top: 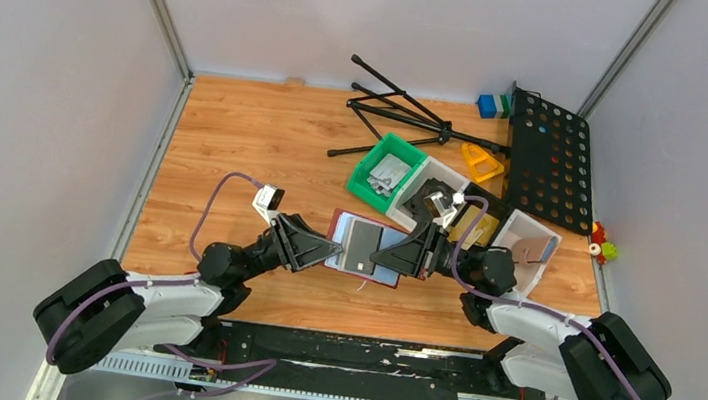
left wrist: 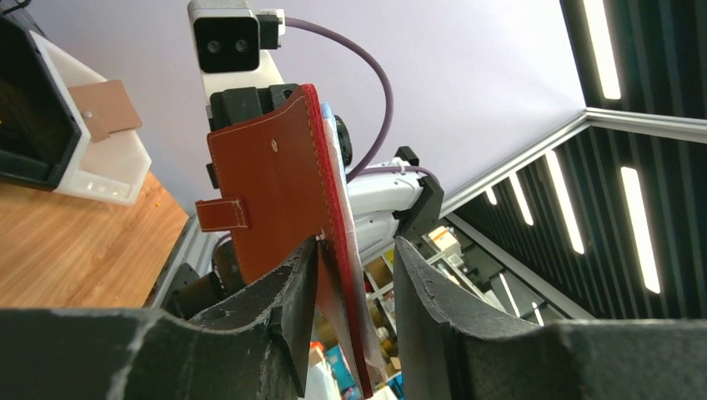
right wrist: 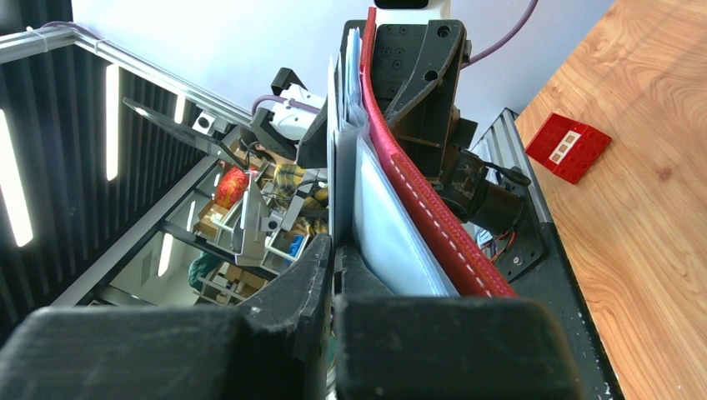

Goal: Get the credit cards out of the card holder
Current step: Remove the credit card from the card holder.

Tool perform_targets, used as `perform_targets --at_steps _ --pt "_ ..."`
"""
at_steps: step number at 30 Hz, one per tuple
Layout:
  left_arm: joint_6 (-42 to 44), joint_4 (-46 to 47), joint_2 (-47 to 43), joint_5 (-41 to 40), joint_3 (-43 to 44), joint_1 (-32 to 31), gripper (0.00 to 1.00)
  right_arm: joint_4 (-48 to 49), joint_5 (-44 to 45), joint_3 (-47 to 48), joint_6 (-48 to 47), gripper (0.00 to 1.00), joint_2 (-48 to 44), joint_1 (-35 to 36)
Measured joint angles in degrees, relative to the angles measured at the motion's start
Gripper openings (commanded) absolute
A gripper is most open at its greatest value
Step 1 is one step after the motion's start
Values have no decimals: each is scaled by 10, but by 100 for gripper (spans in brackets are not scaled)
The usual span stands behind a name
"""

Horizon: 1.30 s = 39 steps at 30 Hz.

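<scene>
surface: wooden table | on it: green bin, black folded stand, perforated black panel

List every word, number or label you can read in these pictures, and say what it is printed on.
No text can be read.
On the card holder: plain leather, no lettering.
On the cards: too small to tell.
On the grey items in the green bin: too small.
On the red block: white patches, no lettering.
</scene>
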Motion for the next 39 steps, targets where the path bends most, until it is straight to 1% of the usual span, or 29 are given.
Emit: perform_targets --at_steps 2,6,7,18,32,39 --pt "0 0 -5 2 0 0 31 3 0 0 3 0 0 0" --pt "-2 -2 -10 5 0 0 4 14 0 0 9 0 0 0" --pt "-2 -3 -10 5 0 0 1 16 0 0 9 0 -1 0" --pt "-10 -6 -10 -9 -8 -1 0 23 4 -6 10 0 -4 0" --pt "-21 -37 -30 -20 -14 -4 0 22 19 -24 -4 0 -4 3" --pt "-21 -52 -34 -21 -18 -5 0 5 22 -36 -16 0 -13 3"
